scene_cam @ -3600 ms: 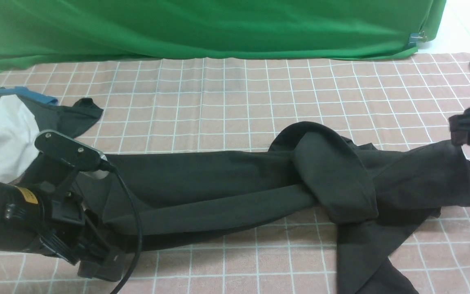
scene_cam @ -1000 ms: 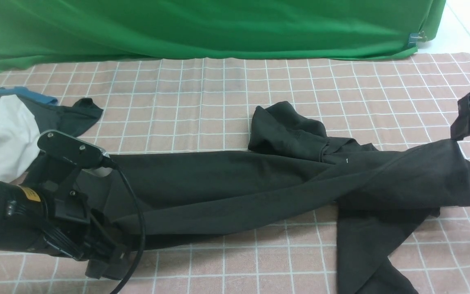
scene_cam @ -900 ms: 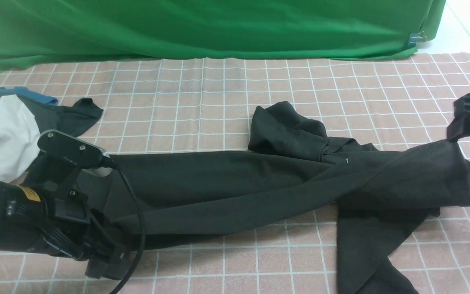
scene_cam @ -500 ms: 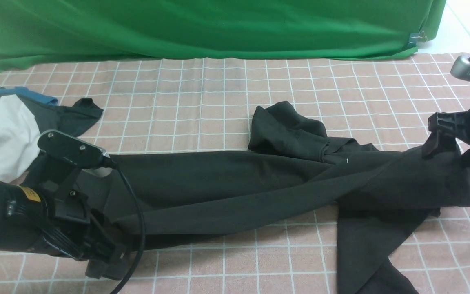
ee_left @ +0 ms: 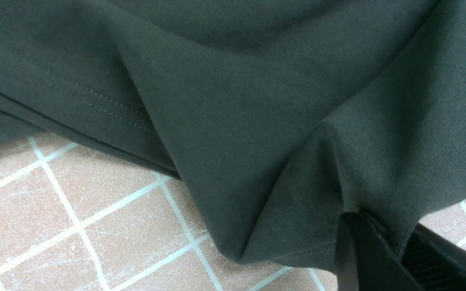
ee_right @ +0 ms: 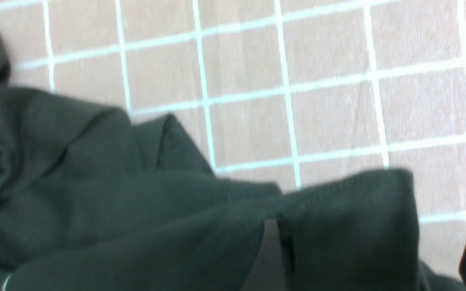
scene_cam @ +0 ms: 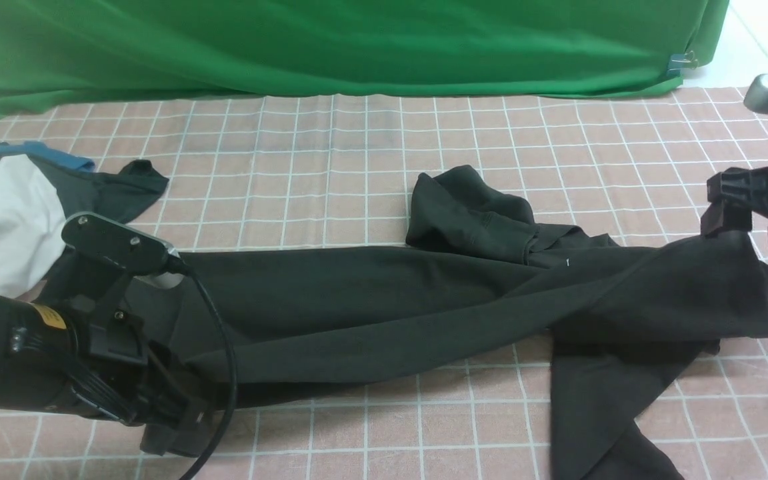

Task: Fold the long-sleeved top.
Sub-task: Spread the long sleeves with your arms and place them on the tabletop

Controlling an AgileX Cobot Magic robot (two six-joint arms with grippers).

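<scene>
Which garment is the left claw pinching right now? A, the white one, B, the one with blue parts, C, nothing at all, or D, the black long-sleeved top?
D: the left claw is closed on a gathered fold of the black long-sleeved top.

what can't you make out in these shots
- end of the black top nearest the camera: cut off by the front view's bottom edge
- white cloth: cut off by the front view's left edge, so no telling what garment
- right gripper's fingers: blurred and cut off in the right wrist view
</scene>
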